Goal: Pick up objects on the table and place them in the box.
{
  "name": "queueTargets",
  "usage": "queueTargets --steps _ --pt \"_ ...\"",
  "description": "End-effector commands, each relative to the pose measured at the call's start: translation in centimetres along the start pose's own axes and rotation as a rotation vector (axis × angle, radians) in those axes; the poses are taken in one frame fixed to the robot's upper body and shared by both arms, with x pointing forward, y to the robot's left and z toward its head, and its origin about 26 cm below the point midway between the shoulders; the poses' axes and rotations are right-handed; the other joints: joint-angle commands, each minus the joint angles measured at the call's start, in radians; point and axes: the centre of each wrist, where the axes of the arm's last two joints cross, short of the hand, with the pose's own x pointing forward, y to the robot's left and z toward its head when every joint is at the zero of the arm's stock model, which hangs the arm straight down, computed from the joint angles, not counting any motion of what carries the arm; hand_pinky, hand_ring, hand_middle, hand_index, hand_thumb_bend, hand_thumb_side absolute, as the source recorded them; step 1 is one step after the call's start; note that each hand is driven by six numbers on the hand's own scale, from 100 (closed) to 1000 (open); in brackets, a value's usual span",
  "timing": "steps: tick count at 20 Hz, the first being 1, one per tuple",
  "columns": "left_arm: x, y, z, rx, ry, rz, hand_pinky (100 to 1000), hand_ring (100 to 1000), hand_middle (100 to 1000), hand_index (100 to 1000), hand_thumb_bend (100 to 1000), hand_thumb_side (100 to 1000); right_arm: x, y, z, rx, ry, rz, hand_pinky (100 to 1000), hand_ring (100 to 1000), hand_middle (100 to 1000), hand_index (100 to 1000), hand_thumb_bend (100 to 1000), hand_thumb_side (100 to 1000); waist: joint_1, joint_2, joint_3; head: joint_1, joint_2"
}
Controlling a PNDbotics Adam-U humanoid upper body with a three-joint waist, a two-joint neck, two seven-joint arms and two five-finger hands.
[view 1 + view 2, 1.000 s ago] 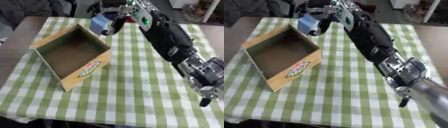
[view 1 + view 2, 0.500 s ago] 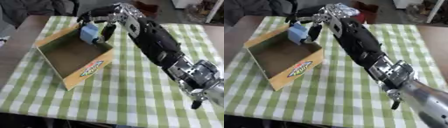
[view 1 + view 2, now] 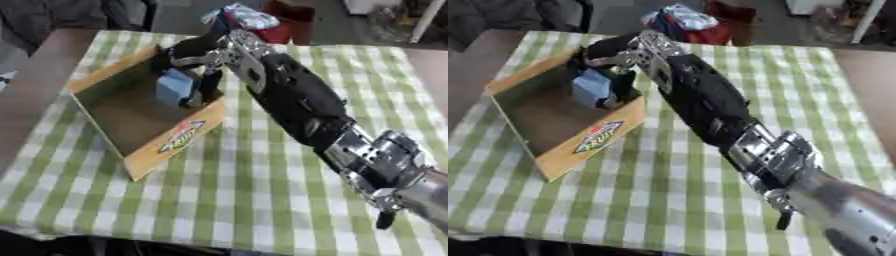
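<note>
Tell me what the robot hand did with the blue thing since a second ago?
The right hand carried the blue thing from beyond the box's far corner down inside the box, fingers still curled round it. The box stayed where it was on the checked cloth.

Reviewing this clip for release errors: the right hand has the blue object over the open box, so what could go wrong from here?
The right hand holds the blue object close to the cardboard box's near-right wall; let go off-centre, it could catch the rim and tip out onto the checked cloth. Drawing back, the fingers or forearm may snag that wall and drag the box.
</note>
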Motion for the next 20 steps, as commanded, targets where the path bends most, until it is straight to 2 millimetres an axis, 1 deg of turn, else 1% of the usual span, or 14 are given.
queueTargets --steps 1,2,3,4,5,7,9,12,14,15,16,20 --pt "0.7 0.0 -0.5 -0.002 -0.036 0.001 651 559 655 726 100 653 -0.1 -1.1 0.4 0.081 -0.066 0.111 923 1000 955 967 347 333 0.005 -0.011 -0.003 0.000 0.005" --pt "0.7 0.0 -0.5 -0.002 -0.036 0.001 651 559 655 726 100 653 -0.1 -1.2 0.5 0.079 -0.067 0.123 923 1000 955 972 359 339 0.005 -0.011 -0.004 0.001 0.005" --pt "0.7 0.0 -0.5 -0.002 -0.035 0.000 651 558 655 726 100 654 -0.1 -1.3 0.5 0.075 -0.068 0.133 923 1000 951 1000 450 391 0.005 -0.012 -0.005 0.001 0.005" --pt "0.7 0.0 -0.5 -0.002 -0.035 0.000 651 558 655 726 100 654 -0.1 -1.3 0.6 0.069 -0.069 0.141 923 1000 951 1000 450 391 0.005 -0.012 -0.005 0.002 0.005" --pt "0.7 0.0 -0.5 -0.002 -0.034 -0.001 651 558 655 725 100 654 -0.1 -1.4 0.7 0.059 -0.069 0.146 922 1000 950 1000 512 435 0.006 -0.012 -0.006 0.002 0.005" --pt "0.7 0.0 -0.5 0.000 -0.034 -0.001 651 558 655 725 100 654 -0.2 -1.5 0.8 0.036 -0.071 0.152 919 999 948 1000 549 460 0.006 -0.013 -0.008 0.004 0.005" --pt "0.7 0.0 -0.5 0.000 -0.034 -0.002 651 558 655 725 100 653 -0.4 -1.6 1.0 0.008 -0.070 0.156 918 995 946 1000 557 472 0.006 -0.013 -0.009 0.005 0.005" --pt "0.7 0.1 -0.4 0.000 -0.035 -0.002 651 558 655 725 100 653 -0.6 -2.1 1.5 -0.044 -0.062 0.163 913 988 942 1000 542 469 0.006 -0.015 -0.012 0.007 0.005" --pt "0.7 0.1 -0.4 0.001 -0.035 -0.003 651 558 656 725 100 653 -1.0 -2.6 2.2 -0.102 -0.050 0.161 902 977 933 1000 526 460 0.007 -0.017 -0.014 0.009 0.005" --pt "0.7 0.1 -0.4 0.001 -0.034 -0.004 651 557 656 725 100 653 -1.3 -2.9 2.7 -0.140 -0.042 0.156 893 976 931 1000 495 460 0.008 -0.018 -0.017 0.010 0.005" --pt "0.6 0.2 -0.4 0.002 -0.032 -0.005 651 557 656 725 100 653 -1.7 -3.2 3.3 -0.185 -0.032 0.146 886 975 929 1000 483 462 0.008 -0.019 -0.019 0.011 0.005" --pt "0.6 0.4 -0.2 0.005 -0.027 -0.012 651 557 656 725 100 653 -3.5 -4.2 6.2 -0.421 0.014 0.027 837 994 936 998 328 461 0.009 -0.025 -0.034 0.022 0.005"
